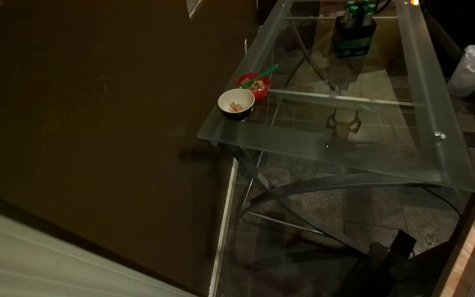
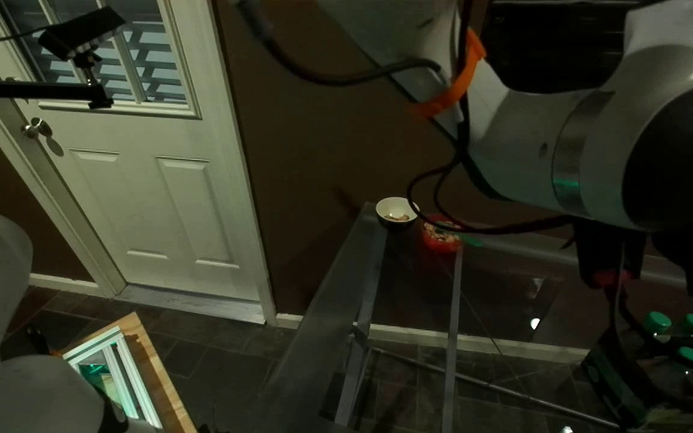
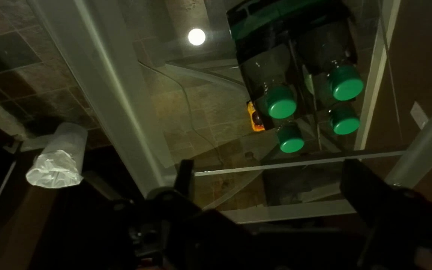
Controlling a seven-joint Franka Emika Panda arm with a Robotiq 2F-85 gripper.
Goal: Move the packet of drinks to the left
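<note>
grasp of the pack (image 1: 353, 38) not yet made; lining up for it, by best guess, the step in hand. upright on the bench (image 1: 291, 139), at upper right of the frame in an exterior view; in the wrist view, top, right of centre. at the bottom of the wrist view, a wide-spread pincer (image 3: 268, 173), nothing visible between its fingers (image 3: 184, 178). next, probably: centre over the pack, lower around it clear of the caps (image 3: 345, 88), squeeze, raise slightly, carry left. unclear from whose side to count left. possibly clinking or leaning bottles (image 3: 280, 103) under any quick swing.

inside the pack, four green-capped bottles, contents too dark to make out. near the middle of both exterior views, pinkish chunks (image 1: 236, 107) in the white bowl (image 1: 243, 96); more in the red bowl (image 1: 263, 95) just beside, with a green spoon (image 1: 264, 73) across its rim. at far right in an exterior view, a lined bin (image 1: 465, 76), filling hidden.
</note>
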